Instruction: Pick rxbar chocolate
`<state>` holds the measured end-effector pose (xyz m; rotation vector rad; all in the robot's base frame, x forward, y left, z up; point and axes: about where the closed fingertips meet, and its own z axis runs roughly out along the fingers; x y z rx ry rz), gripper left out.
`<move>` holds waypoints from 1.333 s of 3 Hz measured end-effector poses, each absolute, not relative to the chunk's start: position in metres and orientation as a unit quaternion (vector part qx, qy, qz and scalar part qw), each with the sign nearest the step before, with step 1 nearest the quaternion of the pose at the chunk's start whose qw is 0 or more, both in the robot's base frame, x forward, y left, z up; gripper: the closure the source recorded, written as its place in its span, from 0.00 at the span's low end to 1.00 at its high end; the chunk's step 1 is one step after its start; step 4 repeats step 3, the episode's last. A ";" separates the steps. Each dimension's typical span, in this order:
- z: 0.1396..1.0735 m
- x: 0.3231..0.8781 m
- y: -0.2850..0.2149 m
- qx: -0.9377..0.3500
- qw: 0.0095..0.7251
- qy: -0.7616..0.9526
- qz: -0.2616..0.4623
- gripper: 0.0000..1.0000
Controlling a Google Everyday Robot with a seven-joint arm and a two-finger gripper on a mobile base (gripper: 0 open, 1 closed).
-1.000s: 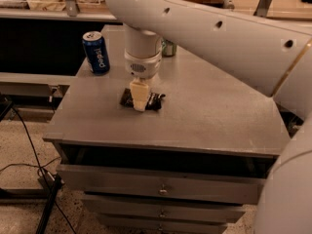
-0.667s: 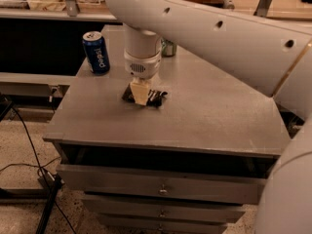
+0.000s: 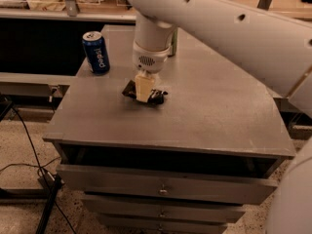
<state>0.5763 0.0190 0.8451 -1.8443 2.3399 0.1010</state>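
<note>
The rxbar chocolate (image 3: 158, 97) is a dark flat wrapper near the middle of the grey table (image 3: 219, 111); its two ends stick out left and right of my fingers. My gripper (image 3: 145, 92) points straight down from the white arm and is shut on the bar's middle, holding it on the table top. The cream-coloured front finger (image 3: 144, 87) hides the centre of the bar.
A blue can (image 3: 96, 51) stands upright at the table's back left, a can's length from the gripper. A green can (image 3: 173, 43) is mostly hidden behind the arm at the back. Drawers sit below the front edge, and a cable lies on the floor at left.
The gripper has risen slightly, but the bar still lies on the table. The blue can has not moved.
</note>
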 end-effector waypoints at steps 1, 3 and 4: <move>0.893 0.570 0.003 -0.622 0.149 0.764 0.088 1.00; 0.934 0.555 -0.014 -0.626 0.221 0.734 0.145 1.00; 0.934 0.555 -0.014 -0.626 0.221 0.734 0.145 1.00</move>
